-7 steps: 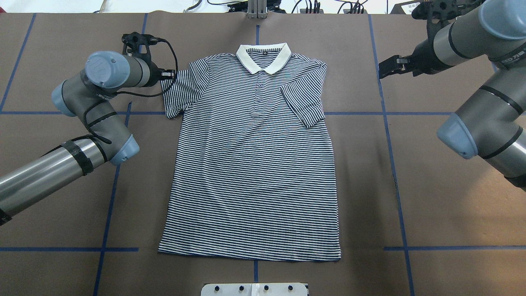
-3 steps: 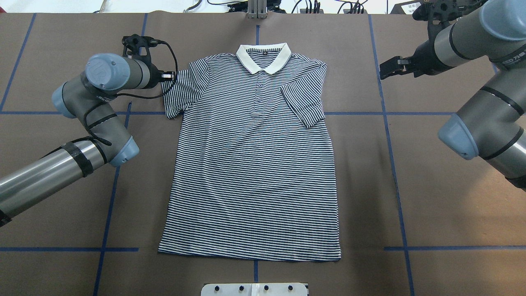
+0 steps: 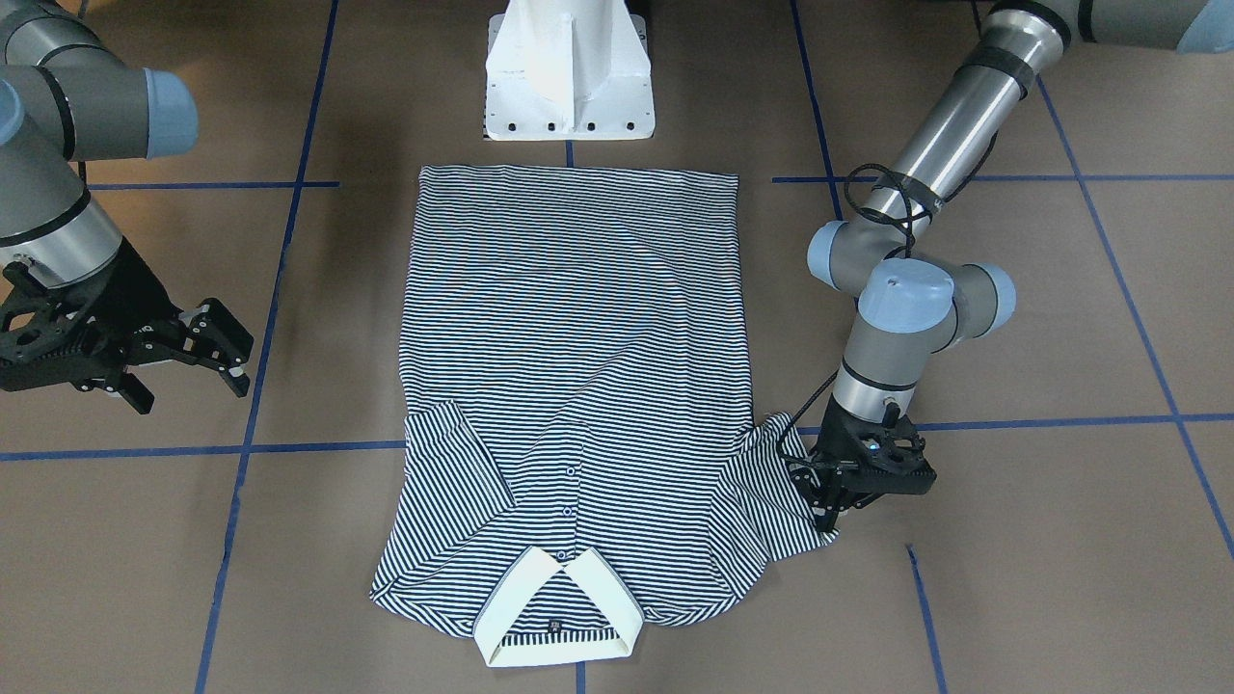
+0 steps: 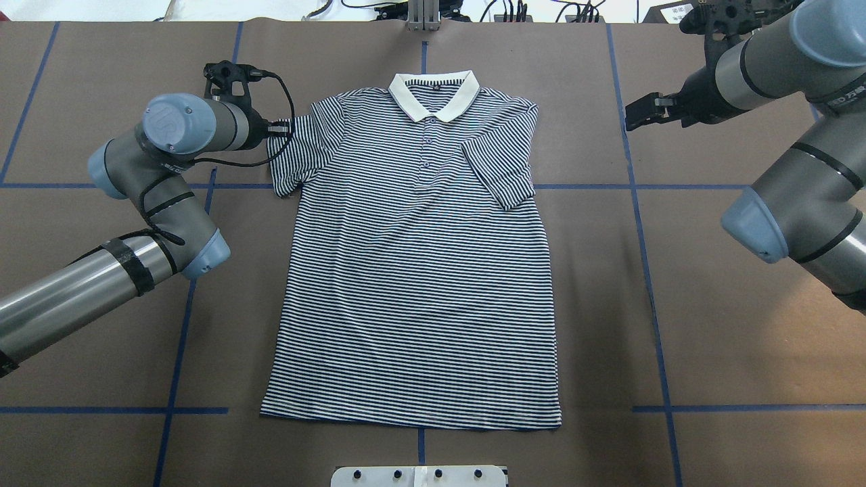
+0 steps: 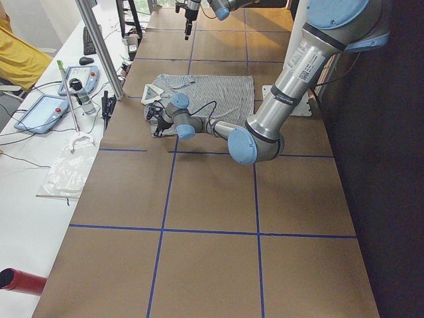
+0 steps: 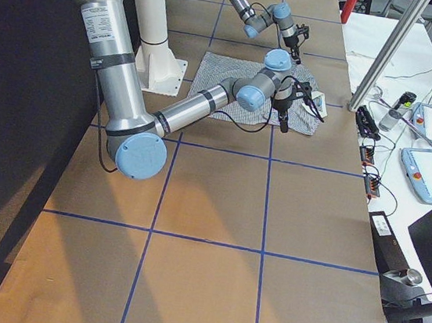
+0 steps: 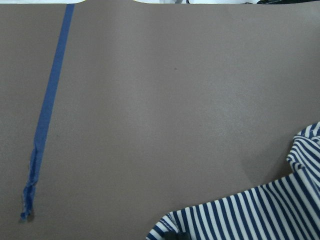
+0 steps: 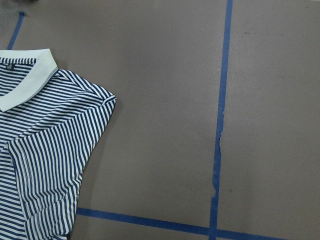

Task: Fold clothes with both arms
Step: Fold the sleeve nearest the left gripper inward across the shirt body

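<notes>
On the table (image 4: 710, 304) the shirt (image 4: 419, 284) lies flat in the middle, collar toward the far edge from the robot. The right pincer (image 4: 629, 115) hangs spread toward the far right corner, well apart from the shirt. The left pincer (image 3: 819, 501) pinches its sleeve edge.

This is a robotics lab: two robot arms (image 4: 67, 297) and a white pedestal (image 3: 569, 77) stand at a table (image 4: 710, 338) covered in brown paper gridded with blue tape (image 4: 650, 297). A white side bench (image 5: 40, 218) holds control tablets (image 5: 41, 112) and cables (image 4: 504, 9).
</notes>
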